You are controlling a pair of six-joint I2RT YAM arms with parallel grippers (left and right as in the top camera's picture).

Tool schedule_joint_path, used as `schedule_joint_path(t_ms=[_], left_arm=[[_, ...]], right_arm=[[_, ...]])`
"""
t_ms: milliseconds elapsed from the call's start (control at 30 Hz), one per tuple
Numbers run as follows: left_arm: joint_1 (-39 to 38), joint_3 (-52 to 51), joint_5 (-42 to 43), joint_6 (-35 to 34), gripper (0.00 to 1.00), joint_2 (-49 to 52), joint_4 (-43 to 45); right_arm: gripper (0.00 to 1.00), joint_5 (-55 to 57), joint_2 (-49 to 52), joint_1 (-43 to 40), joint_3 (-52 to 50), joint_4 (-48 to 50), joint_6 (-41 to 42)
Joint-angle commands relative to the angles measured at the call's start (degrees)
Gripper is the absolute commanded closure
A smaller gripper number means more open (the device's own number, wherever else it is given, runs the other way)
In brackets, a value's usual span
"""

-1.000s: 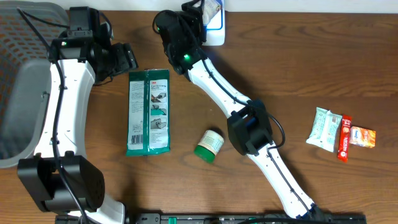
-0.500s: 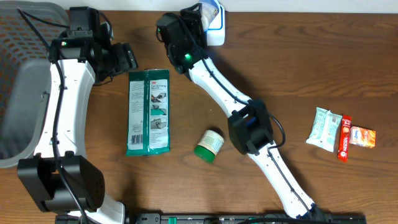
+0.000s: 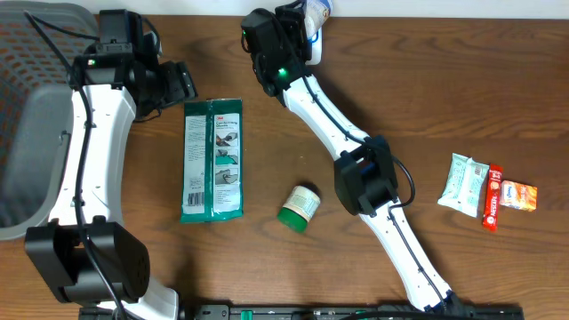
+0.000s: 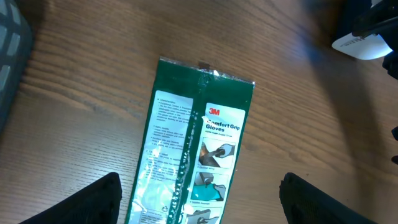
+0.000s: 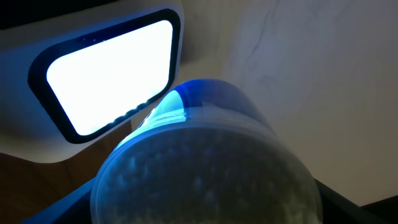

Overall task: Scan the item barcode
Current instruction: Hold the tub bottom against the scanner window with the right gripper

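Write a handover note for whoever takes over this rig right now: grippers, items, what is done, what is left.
Left gripper: open, empty, above the gloves pack.
Right gripper: shut on a blue-rimmed jar, held at the scanner, whose window is lit.
Done: jar presented to the scanner; whether the barcode has read cannot be seen.
Left: confirm the scan, set the jar down. The green-capped bottle and small packets lie on the table.

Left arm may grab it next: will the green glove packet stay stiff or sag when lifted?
Likely sags: the glove packet lies thin and flat on the table, with no visible rigid backing. Its shiny film looks slippery, so a pinch may slide. Pushed, it should slide flat rather than roll.
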Motion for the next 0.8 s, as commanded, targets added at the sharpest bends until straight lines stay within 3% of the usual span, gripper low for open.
schedule_joint_path(t_ms=[0,767], left_arm=[[0.2,-0.1,-0.5,0.1,0.19,0.3,-0.2],[0.2,-0.1,-0.6,0.1,0.19,0.3,-0.2]], right_arm=[[0.99,0.1,0.8,0.3,0.7,-0.5,-3.1],[0.99,-0.4,0.8,1.4,0.6,1.3,-1.9]])
